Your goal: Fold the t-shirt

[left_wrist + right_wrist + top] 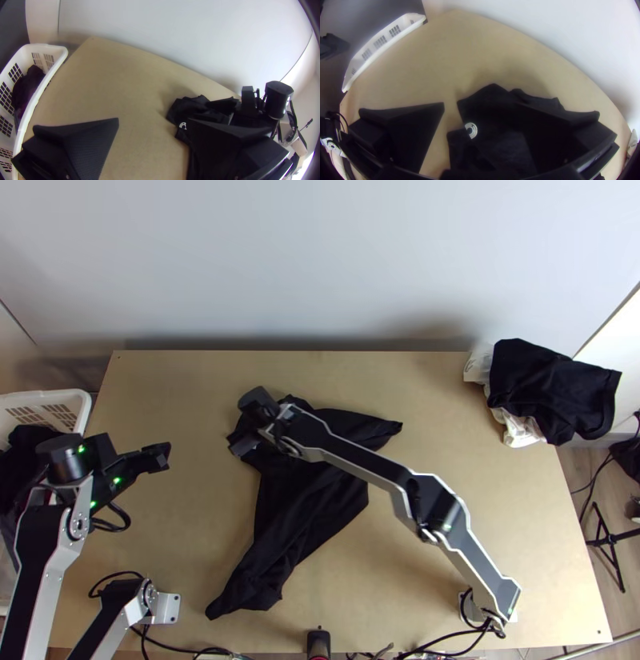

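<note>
Gently, now: the shirt point(296, 516) lies rumpled, well right of the basket point(86, 412). The right gripper point(481, 106), fingers wide, should pinch its basket-side edge shallowly and smooth before folding; the left gripper point(153, 120), also wide, is nearer the basket.

You can pass over bare table point(200, 516) between the left gripper point(165, 457) and the shirt point(296, 516), or along the far edge. The right arm point(364, 460) slants across your middle; the basket point(84, 412) flanks your left, a cloth heap point(544, 388) the far right corner.
</note>
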Controlling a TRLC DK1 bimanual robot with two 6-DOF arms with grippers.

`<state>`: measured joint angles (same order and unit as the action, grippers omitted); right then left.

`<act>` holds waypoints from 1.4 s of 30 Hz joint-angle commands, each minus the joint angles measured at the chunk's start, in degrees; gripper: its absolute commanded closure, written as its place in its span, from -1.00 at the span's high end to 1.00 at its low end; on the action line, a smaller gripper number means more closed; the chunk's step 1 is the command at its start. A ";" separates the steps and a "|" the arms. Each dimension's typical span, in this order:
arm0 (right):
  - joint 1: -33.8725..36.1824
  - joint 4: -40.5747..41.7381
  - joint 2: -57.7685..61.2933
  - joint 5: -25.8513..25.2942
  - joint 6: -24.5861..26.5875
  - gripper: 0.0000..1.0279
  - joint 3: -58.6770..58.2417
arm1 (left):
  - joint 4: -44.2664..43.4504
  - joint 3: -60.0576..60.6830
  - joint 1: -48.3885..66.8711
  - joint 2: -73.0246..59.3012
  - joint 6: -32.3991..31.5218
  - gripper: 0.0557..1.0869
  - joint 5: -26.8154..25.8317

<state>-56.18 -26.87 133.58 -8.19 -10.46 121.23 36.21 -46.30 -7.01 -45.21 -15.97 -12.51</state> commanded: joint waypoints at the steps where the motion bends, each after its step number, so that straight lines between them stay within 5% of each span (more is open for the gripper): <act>1: -1.12 -3.01 9.68 -0.25 -0.70 0.84 13.51 | 2.03 1.92 -5.21 3.99 0.85 0.90 -3.04; 21: 0.20 -4.59 14.96 -0.34 -1.76 0.83 14.30 | 5.63 2.97 -9.87 8.91 3.13 0.90 -5.77; 26: -0.15 -5.91 15.04 -0.34 -1.41 0.36 15.35 | 6.51 2.18 -9.87 9.79 3.05 0.90 -5.94; 35: -0.33 -7.67 14.60 -0.25 -1.41 0.39 15.44 | 7.48 2.36 -10.31 10.76 3.05 0.90 -6.12; 38: -0.51 -8.37 15.04 -0.25 -1.85 0.72 15.44 | 7.48 3.06 -10.22 10.67 3.05 0.90 -6.21; 42: -0.15 -8.28 15.84 -0.34 -1.76 0.73 15.53 | 6.86 4.47 -10.22 10.23 3.05 0.90 -6.65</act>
<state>-56.53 -34.63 148.51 -8.49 -11.99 136.57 43.46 -43.38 -17.17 -34.81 -12.82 -18.68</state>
